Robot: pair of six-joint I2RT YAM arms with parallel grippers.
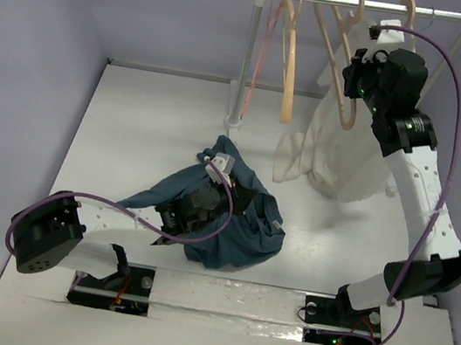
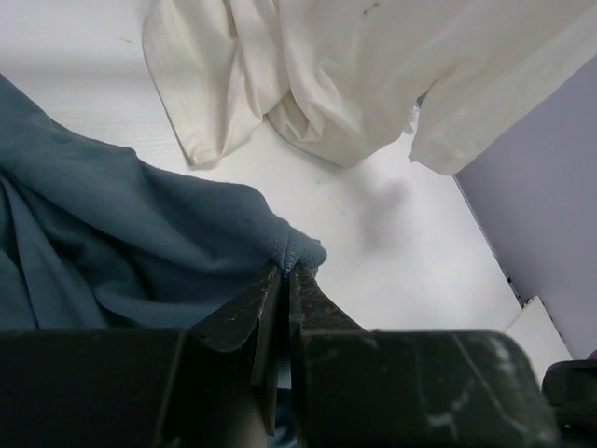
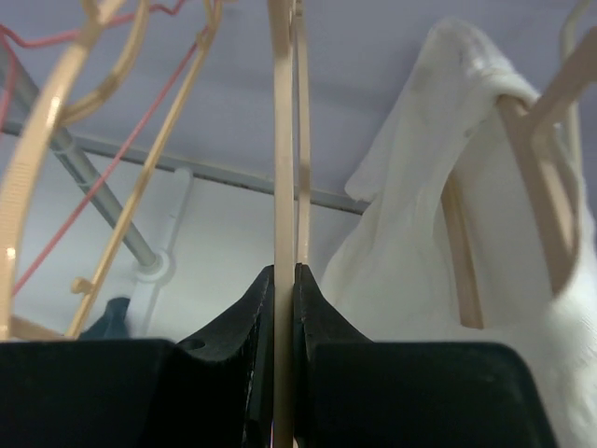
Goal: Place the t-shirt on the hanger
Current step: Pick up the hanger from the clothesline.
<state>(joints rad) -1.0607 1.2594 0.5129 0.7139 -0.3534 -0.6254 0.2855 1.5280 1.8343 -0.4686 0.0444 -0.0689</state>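
Pinches soft, creased t-shirt (image 2: 112,233) by ribbed hem in left gripper (image 2: 284,278); clamps right gripper (image 3: 284,278) on smooth, thin hanger (image 3: 284,140), edge-on only in wrist view, centre frame.

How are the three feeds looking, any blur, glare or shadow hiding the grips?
Top external: even light, sharp, but the left gripper is black against the dark t-shirt, hard to separate. Left wrist: fingers underlit, pinched hem sharp, faint shadow on the table. Right wrist: right gripper a dark silhouette, hanger sharp, no glare.
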